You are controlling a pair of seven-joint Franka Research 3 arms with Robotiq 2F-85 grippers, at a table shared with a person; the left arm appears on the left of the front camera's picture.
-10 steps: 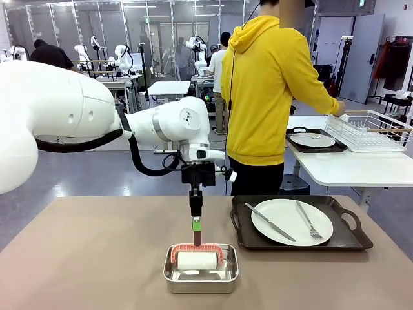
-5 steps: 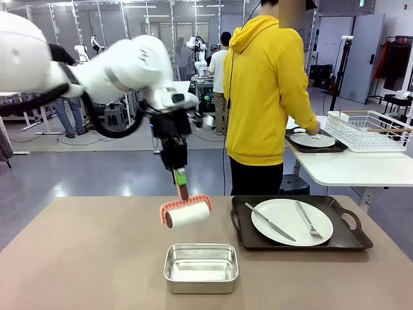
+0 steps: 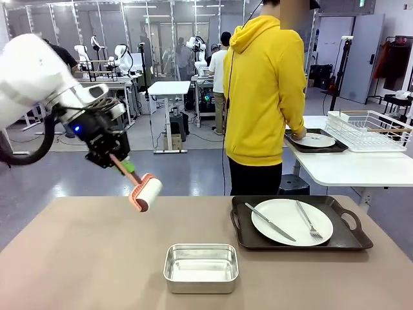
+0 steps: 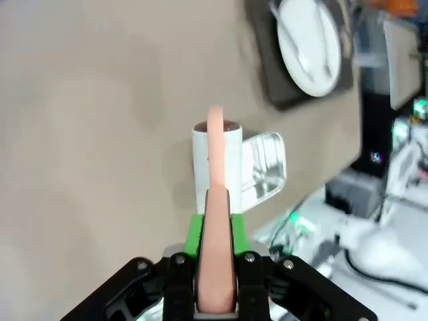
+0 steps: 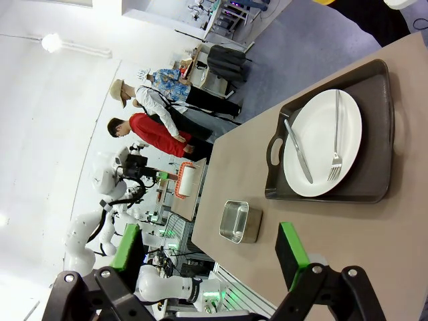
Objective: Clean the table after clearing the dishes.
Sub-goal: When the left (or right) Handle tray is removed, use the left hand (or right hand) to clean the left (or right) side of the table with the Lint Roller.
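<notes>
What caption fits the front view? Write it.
Left pincer holds pink-handled white lint roller above rectangular matte tan table.

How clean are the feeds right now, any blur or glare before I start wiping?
Front view: evenly lit and sharp, soft shadows, mild sheen in the steel pan. Left wrist view: the lint roller in the left pincer is readable, but the picture's right side is smeared. Right wrist view: crisp but rolled sideways, with the tray clear.

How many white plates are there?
2. One plate sits on the dark tray on the brown table; the second plate sits on another tray on the white side table, by the person.
</notes>
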